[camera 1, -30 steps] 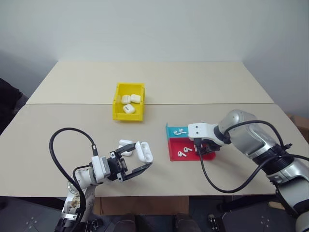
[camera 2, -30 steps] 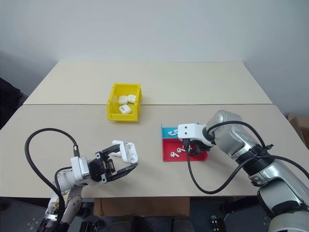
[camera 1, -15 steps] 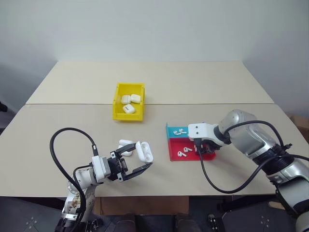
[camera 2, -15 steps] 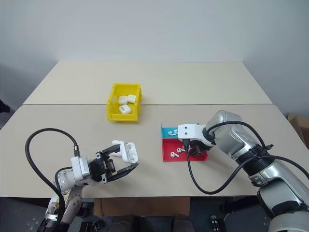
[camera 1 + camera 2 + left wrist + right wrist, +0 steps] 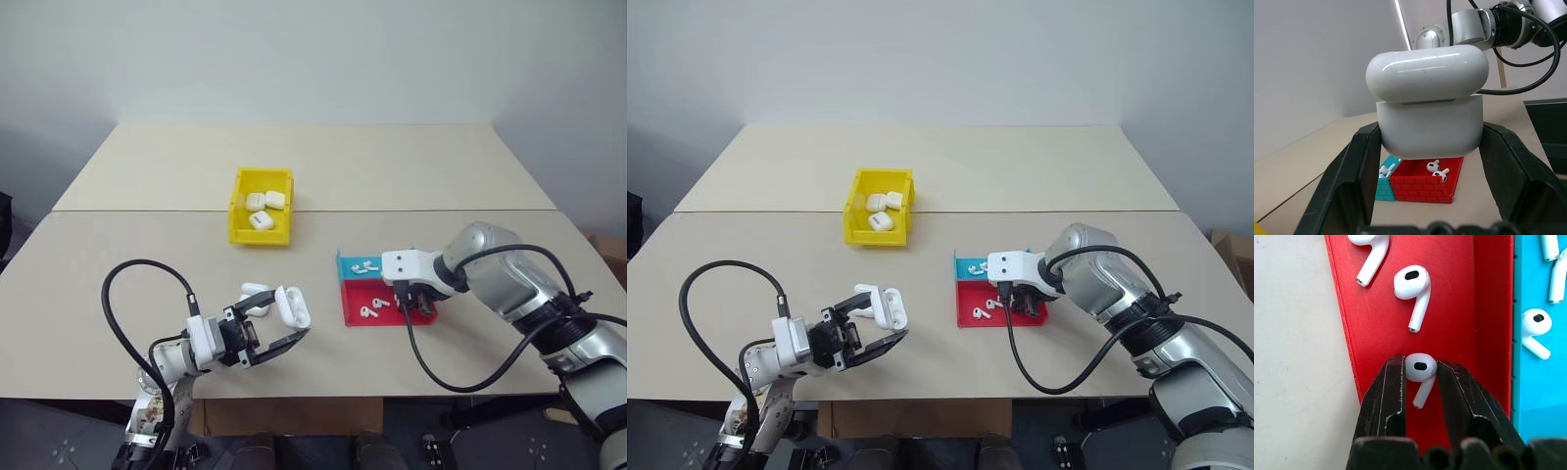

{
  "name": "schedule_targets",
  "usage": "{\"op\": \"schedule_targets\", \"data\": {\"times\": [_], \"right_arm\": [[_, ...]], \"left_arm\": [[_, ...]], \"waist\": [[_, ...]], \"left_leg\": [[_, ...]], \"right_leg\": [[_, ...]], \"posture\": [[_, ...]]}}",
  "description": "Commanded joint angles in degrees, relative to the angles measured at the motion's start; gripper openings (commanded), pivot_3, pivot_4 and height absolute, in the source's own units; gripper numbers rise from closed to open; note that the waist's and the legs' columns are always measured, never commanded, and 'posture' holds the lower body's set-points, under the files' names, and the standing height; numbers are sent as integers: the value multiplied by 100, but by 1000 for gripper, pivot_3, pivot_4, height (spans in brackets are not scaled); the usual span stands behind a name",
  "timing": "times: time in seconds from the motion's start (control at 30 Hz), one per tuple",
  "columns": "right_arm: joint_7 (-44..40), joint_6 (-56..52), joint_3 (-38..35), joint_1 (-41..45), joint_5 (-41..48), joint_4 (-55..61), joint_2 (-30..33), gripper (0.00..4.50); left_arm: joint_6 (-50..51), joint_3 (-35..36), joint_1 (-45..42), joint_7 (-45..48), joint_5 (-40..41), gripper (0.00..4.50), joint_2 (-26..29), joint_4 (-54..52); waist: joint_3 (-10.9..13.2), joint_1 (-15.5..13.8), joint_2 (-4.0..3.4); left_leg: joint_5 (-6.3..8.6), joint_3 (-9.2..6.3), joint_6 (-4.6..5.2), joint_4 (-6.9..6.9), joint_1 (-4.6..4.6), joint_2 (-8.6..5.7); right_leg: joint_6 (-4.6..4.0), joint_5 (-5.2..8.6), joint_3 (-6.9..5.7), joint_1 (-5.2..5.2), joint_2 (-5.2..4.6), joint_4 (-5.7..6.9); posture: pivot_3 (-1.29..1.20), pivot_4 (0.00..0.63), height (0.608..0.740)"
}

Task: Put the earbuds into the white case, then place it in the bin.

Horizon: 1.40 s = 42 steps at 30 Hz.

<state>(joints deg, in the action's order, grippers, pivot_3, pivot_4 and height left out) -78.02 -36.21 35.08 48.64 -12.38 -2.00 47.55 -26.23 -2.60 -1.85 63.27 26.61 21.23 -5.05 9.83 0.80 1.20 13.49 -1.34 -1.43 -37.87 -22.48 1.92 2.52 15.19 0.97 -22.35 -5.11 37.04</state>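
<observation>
Since the earlier frames nothing on the desk (image 5: 441,171) is seen displaced, and both arms are found in the same places; only the jaws of the right gripper (image 5: 1420,377) have narrowed and are now clamped on one earbud (image 5: 1420,369) lying in the red tray (image 5: 1459,308). In the right wrist view two more earbuds are seen on the red floor beyond the gripped one, and further earbuds are seen in the adjoining blue tray (image 5: 1542,396). In the head views both trays are located right of centre, the blue one directly behind the red one, with the right gripper lowered over the red tray's right half. At lower left of the frame the left gripper (image 5: 284,338) is held above the desk, its jaws closed on the white case (image 5: 292,306), whose lid is shown hinged open in the left wrist view. One further white case is seen lying on the desk just behind it. The yellow bin (image 5: 237,220) stands at upper centre-left, well apart from both grippers, with three white cases inside it.
</observation>
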Motion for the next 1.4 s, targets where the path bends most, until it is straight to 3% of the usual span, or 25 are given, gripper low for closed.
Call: {"op": "schedule_targets", "data": {"times": [0.03,0.17,0.3,0.53,0.7,0.8,0.97,1.1,1.4], "right_arm": [[13,51,-157,-10,-54,146,-2,1142],[25,-24,-264,-41,-6,359,71,1142],[11,-569,-844,-38,326,1175,276,1142],[306,-1718,-2915,-288,1611,2621,492,1142],[778,-1232,-4724,-1134,2669,3306,-149,1142],[1317,-256,-5489,-1736,3169,3783,-986,1142],[1646,417,-5658,-2036,4128,4069,-1677,1142],[2017,651,-5527,-1776,4800,3927,-1975,1142],[2186,1137,-5167,-1549,5833,3669,-2278,1142]], "left_arm": [[-75,-35,23,-56,-20,2762,19,-242],[-74,-49,-9,-35,88,2762,-43,-224],[447,-86,18,-339,192,2762,-29,-604],[1403,-177,-278,-329,875,2762,30,-1153],[1913,-203,-507,-285,1197,2762,80,-1457],[2143,-174,-630,-225,1424,2762,92,-1642],[2525,-156,-929,-89,1697,2762,141,-1762],[2700,-141,-1136,78,1845,2762,153,-1768],[2822,-124,-1257,327,1914,2762,22,-1628]], "waist": [[0,0,0],[0,-1,0],[3,-6,-4],[5,-23,-7],[4,-35,-4],[4,-17,-4],[6,9,-12],[6,14,-12],[6,-4,-12]], "left_leg": [[0,0,0,0,0,0],[0,0,0,0,0,0],[0,0,0,0,-5,0],[0,-6,0,0,-2,0],[0,-5,0,1,-2,0],[2,-5,2,3,-5,0],[1,-4,3,3,8,0],[1,-5,3,3,15,2],[1,-6,3,3,10,2]], "right_leg": [[0,0,0,0,0,0],[0,0,0,0,0,0],[0,0,0,-3,0,0],[0,0,-8,5,-1,-3],[1,0,-8,8,1,-5],[2,1,-6,6,0,-6],[1,1,0,12,4,3],[1,1,2,17,8,2],[0,1,2,13,8,2]], "posture": [[0,150,740],[0,150,740],[0,150,740],[0,150,740],[0,150,740],[0,150,740],[0,150,740],[0,150,740],[0,150,740]]}}
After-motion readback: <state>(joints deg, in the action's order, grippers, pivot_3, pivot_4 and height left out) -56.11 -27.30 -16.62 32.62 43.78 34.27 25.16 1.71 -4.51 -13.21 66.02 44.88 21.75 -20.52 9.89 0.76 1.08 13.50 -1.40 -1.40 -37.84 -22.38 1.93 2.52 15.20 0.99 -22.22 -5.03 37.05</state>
